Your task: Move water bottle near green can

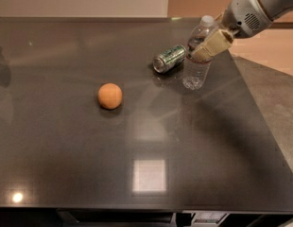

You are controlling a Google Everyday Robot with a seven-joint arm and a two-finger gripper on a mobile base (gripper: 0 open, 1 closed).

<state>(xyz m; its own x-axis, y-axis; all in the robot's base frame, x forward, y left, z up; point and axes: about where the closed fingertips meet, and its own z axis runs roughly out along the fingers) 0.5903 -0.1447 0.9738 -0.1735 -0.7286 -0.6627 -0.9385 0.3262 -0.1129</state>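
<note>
far right of the dark tabletop [137, 183]: gripper [206, 47] reaching in from the right, jaws clamped across upright water bottle [195, 72], just right of green can [169, 58] lying on its side. nearer and left, well apart: orange [110, 96].

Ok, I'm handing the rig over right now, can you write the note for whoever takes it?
Pincer: far right of the dark table, closed on the upper half of the clear ribbed plastic water bottle.
Green-and-white metal can: on its side just left of the bottle.
Done: bottle is beside the can.
Left: set it down upright if not resting, open pincer, withdraw.
</note>
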